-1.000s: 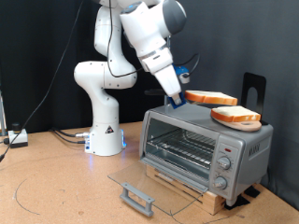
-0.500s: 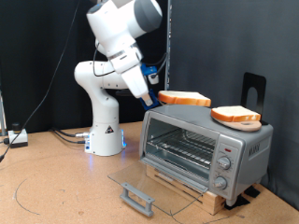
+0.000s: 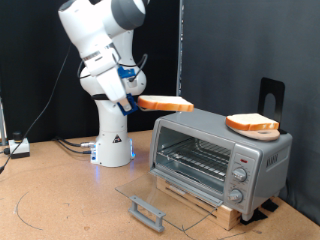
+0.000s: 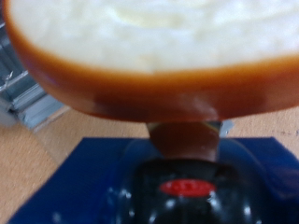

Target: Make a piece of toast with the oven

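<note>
arm raised, tool [image 3: 133, 101] clamped closed

The tool [image 3: 133, 103] has carried the slice of bread [image 3: 166, 103] off the oven [image 3: 220, 150] top toward the exterior view's left.

In the wrist view, the piece of toast [image 4: 154, 47] is blurred and cut off at three edges of the picture. Its crust hides the spatula's blade; the spatula's black handle shows below as a blur. In the exterior view, the gripper [image 3: 132, 97] is too small to make out its fingers.
</note>
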`<state>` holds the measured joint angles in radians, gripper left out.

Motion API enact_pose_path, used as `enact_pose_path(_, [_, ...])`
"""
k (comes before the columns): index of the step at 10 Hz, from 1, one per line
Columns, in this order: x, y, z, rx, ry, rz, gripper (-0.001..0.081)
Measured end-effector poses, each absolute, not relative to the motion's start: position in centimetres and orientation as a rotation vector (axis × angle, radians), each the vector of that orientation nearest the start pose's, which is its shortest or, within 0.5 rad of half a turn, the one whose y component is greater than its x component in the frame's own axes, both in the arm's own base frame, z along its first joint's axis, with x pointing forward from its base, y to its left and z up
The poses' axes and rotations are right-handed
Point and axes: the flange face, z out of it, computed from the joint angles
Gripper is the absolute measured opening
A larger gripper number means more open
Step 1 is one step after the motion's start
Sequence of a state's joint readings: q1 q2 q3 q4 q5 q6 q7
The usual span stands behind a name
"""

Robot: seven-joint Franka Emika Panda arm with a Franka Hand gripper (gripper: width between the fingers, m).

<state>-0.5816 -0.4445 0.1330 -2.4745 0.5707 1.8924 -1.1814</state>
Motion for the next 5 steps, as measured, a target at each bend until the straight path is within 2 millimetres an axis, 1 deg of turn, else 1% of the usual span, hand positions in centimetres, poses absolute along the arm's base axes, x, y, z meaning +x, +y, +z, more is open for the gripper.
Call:
enact_pose_path(1, [37.7,-14.4,44.7,-2.601,-0.672,-0.335,0.0393])
enact_pose_path(2, [37.7,-14.4,44.5,-2.605,-0.67,-0.336,0.0393])
enact_pose_path(3, [37.7,-14.2,44.1,-2.606,-0.706,-0.345,0.0393])
enact_pose_path(5, [37.5,-13.7,42.0,-2.583,-0.805,-0.325,0.0393])
